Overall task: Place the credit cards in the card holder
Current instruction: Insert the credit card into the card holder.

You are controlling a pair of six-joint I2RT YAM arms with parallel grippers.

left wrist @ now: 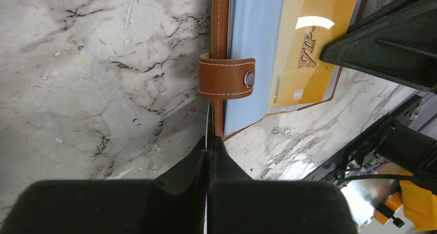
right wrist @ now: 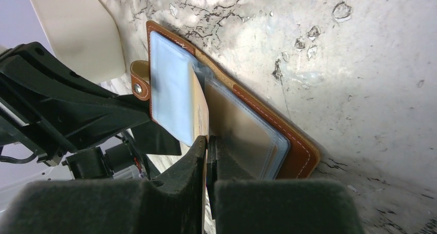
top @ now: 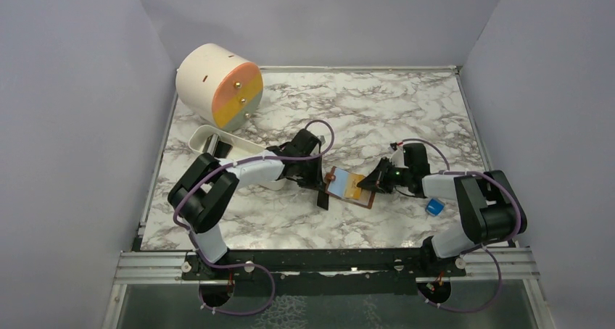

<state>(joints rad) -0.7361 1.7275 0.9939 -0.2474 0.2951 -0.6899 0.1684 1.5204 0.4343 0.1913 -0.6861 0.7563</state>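
Left gripper (left wrist: pixel 207 150): pressing both fingers together on a thin black card running up to the card holder (left wrist: pixel 221 28), just below the snap tab (left wrist: pixel 227 78).
Right gripper (right wrist: pixel 207 141): reaching in from the right, pinching the orange-yellow card (left wrist: pixel 309 43) edge-on between closed fingers.
Card holder: lying open at mid-table between both grippers, pale blue pockets facing up, long axis running left to right with the right end slanting toward the near edge.
Snap tab: wrapping over the stitched left edge, pointing inward across the pale blue pocket.
Orange-yellow card: lying over the pale blue pocket, lettering facing up, long axis running parallel to the tab edge; not showing whether tucked in.
Table (top: pixel 406 111): showing bare marble beyond and right of the holder, with walls closing in on three sides.
White tray (top: pixel 207 135): sitting left of the holder, behind the left arm.
Blue block (top: pixel 434 207): resting near the right edge, just beside the right arm.
Round drum (top: pixel 217 82): standing in the far left corner, well apart.
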